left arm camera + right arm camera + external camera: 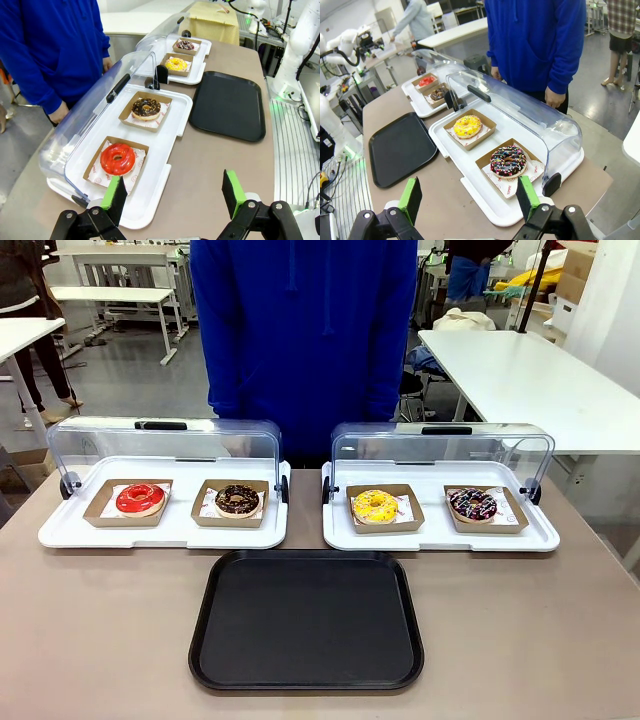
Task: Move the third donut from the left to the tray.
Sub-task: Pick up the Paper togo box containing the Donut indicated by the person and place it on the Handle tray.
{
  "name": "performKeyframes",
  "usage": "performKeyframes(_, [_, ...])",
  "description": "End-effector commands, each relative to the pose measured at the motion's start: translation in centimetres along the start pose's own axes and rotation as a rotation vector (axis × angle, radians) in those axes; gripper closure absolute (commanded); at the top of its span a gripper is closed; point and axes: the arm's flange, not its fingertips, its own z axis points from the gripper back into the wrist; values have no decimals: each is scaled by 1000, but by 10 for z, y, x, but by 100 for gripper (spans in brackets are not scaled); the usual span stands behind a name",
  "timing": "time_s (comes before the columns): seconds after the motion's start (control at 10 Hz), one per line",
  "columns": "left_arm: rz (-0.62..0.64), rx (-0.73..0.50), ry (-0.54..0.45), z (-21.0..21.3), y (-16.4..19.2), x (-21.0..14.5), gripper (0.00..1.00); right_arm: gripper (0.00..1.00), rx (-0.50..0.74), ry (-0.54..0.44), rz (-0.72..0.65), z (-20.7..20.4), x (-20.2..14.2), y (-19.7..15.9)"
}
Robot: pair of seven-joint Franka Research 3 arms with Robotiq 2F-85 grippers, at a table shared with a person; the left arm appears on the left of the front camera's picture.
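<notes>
Right claw (pixel 468 197) hangs wide and empty off the desk's right end; yellow-iced sprinkled ring donut (pixel 467 126) waits in its brown cardboard box (pixel 488 131), left half of the white plastic tray (pixel 440 140); drop plumb, pinch gently, carry low to the flat black rectangular tray (pixel 400 147) at the desk's near edge.

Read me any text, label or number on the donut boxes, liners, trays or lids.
Nothing legible.
Red print on the sprinkled chocolate donut's liner: too small and blurred to read.
Red print on the red-iced donut's liner: also unreadable.
Black tray, clear lids: no markings visible.
</notes>
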Motion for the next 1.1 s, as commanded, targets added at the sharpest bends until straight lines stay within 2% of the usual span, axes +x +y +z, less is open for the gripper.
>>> performKeyframes(0.0, [-11, -10, -2, 1, -2, 1, 0, 0, 4, -17, 13, 0, 2, 0])
performKeyframes(1.0, [-11, -10, -2, 1, -2, 1, 0, 0, 4, -17, 13, 0, 2, 0])
